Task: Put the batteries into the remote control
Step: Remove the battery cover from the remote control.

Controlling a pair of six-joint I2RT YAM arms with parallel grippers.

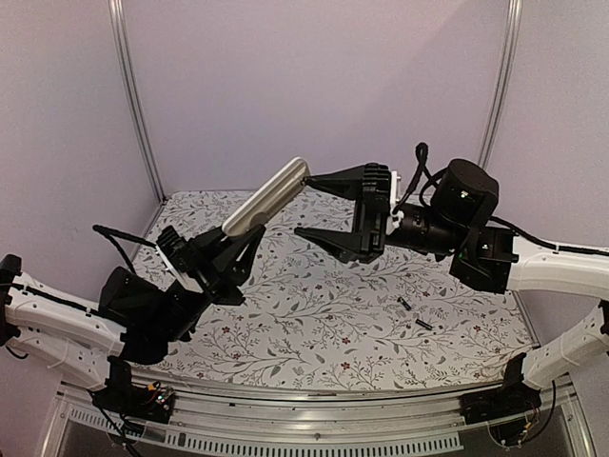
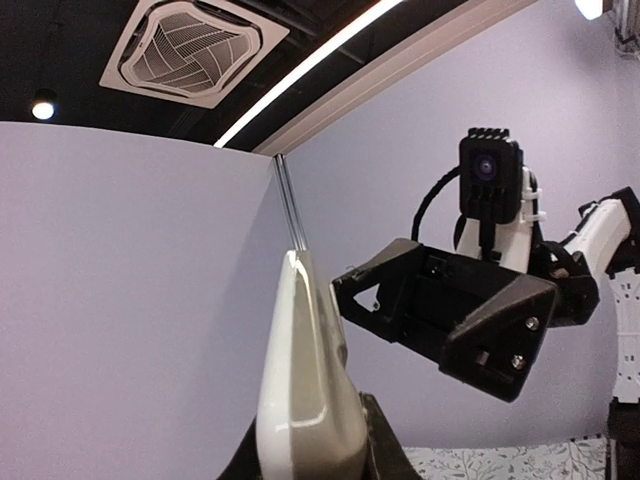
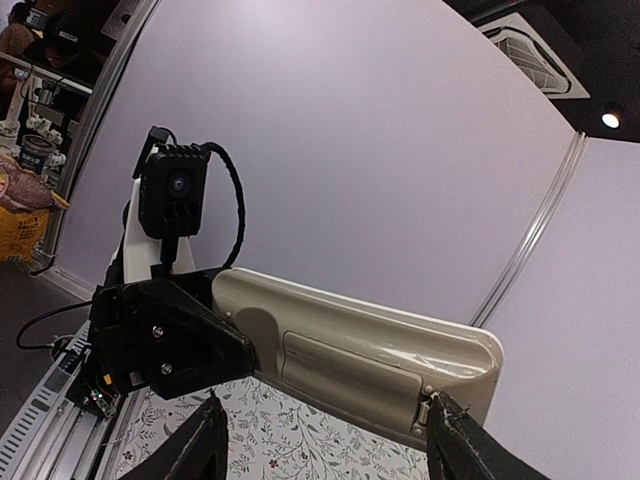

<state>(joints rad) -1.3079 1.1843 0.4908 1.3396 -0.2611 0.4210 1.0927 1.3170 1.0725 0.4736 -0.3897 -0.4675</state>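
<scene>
My left gripper (image 1: 231, 243) is shut on the lower end of the remote control (image 1: 269, 197) and holds it in the air, tilted up to the right. In the left wrist view the remote (image 2: 305, 385) stands edge-on between my fingers. In the right wrist view its grey-tan underside (image 3: 380, 335) faces the camera, with the battery cover (image 3: 345, 367) closed. My right gripper (image 1: 319, 208) is open beside the remote's upper end, and one fingertip (image 3: 445, 415) touches the cover's end. Two batteries (image 1: 404, 306) (image 1: 423, 325) lie on the table at the right.
The table carries a floral cloth (image 1: 314, 314). Purple walls with metal corner posts (image 1: 133, 105) close in the back and sides. The right arm's body (image 1: 476, 228) hangs over the right half of the table.
</scene>
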